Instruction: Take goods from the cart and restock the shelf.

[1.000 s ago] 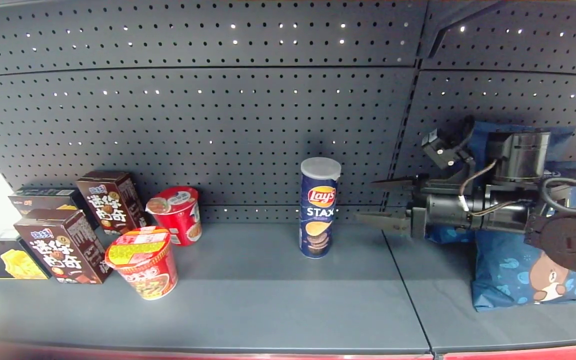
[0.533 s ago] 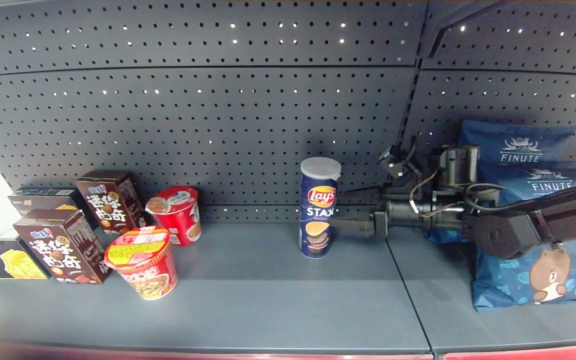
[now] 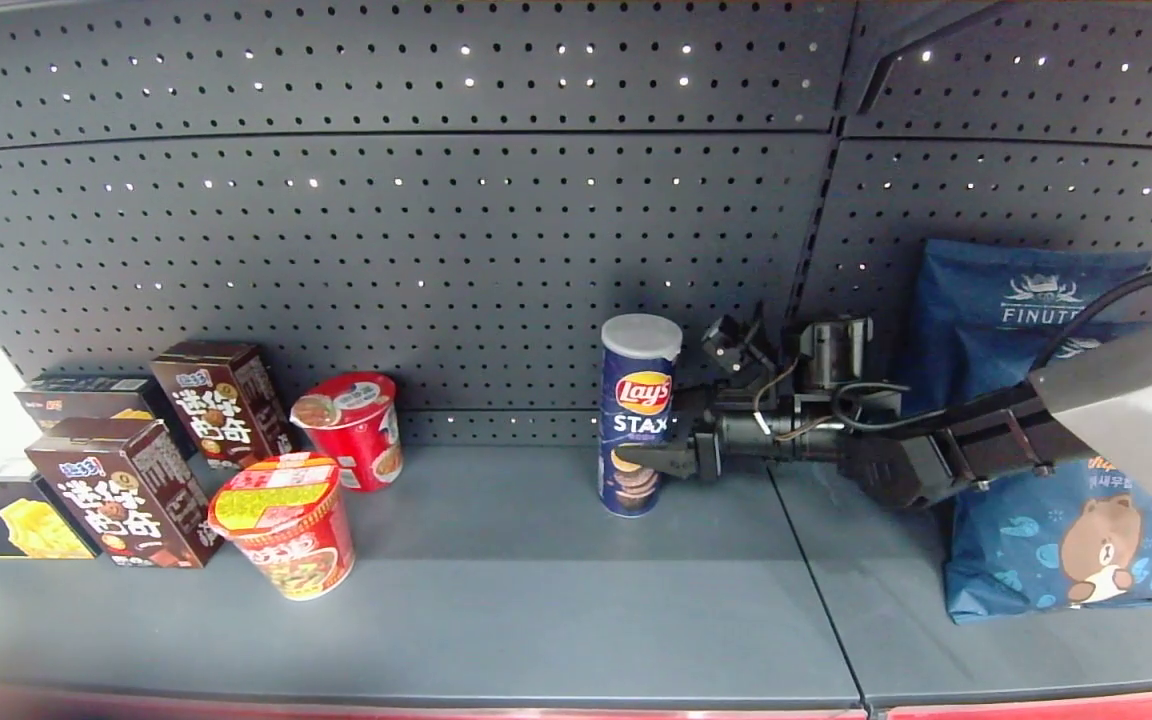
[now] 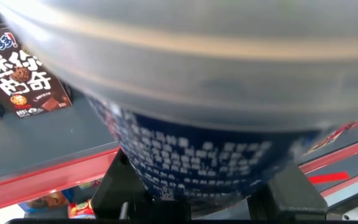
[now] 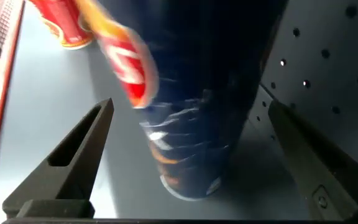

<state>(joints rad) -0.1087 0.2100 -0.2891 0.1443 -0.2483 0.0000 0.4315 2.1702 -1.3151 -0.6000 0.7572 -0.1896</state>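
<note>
1. Right gripper (image 5: pixel 190 112): its jaws stand wide open, one on each side of the chips can (image 3: pixel 639 420), with a gap showing on both sides. Nothing is gripped yet.
2. The chips can stands upright on the shelf (image 3: pixel 496 600), between the fingers and at about mid-height of the can body.
3. Just beyond the far finger is the pegboard back panel (image 3: pixel 436 250). Clearance there looks small.
4. Behind the wrist, on the arm side, a blue bag (image 3: pixel 1036 540) leans against the panel.
5. Past the fingertips, well apart from the can, stand two red noodle cups (image 3: pixel 286 525), with the brown boxes (image 3: pixel 121 490) farther on.
6. Left gripper (image 4: pixel 207 190): its fingers appear clamped on a second can (image 4: pixel 197 137), held off the shelf.

Hazards to watch:
- Uneven closing. If one finger meets the can first, expect the tall, light can to tilt or topple toward the noodle cups.
- Panel contact. If you drift inward, the far finger is likely to catch the pegboard.
- Squeeze force. A hard grip may dent the thin wall.
- Elbow sweep. A wide arm swing could drag the blue bag.
</note>
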